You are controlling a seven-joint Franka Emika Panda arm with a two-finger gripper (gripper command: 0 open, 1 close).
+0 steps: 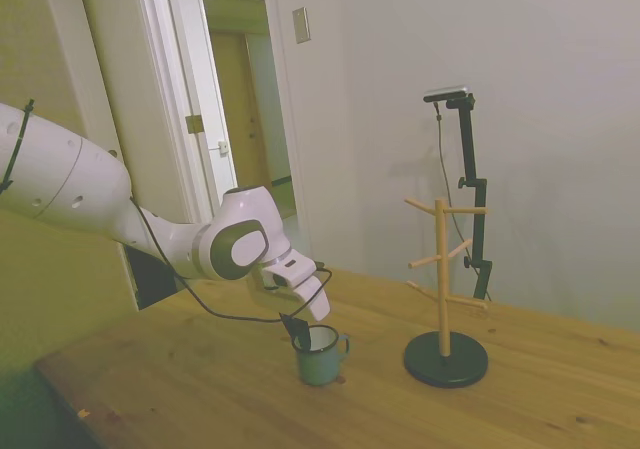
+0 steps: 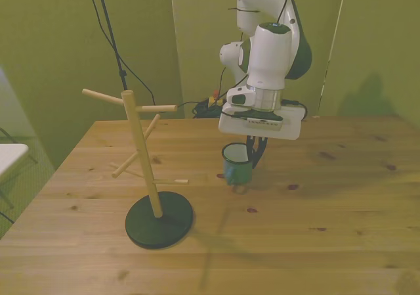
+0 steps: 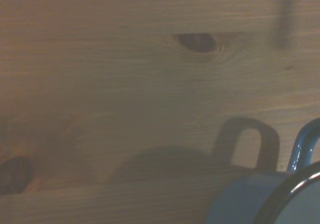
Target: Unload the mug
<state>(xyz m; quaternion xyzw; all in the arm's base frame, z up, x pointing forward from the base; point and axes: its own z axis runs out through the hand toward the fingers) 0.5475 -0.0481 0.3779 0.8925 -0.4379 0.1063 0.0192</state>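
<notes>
mug (image 1: 320, 355) upright on table (image 2: 341, 229), mid-board toward far edge, off the peg stand (image 2: 147, 170) | gripper (image 1: 296, 329) at rim, one finger seemingly inside | jaw state: cannot tell | likely just set down

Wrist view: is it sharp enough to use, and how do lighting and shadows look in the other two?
Wrist view: soft all over, the mug blurred at the frame edge, its handle's shadow on the table clear enough. Side view: dim, greenish, with the mug readable below the gripper. Front view: same cast; the peg stand throws a long shadow across the boards.
</notes>
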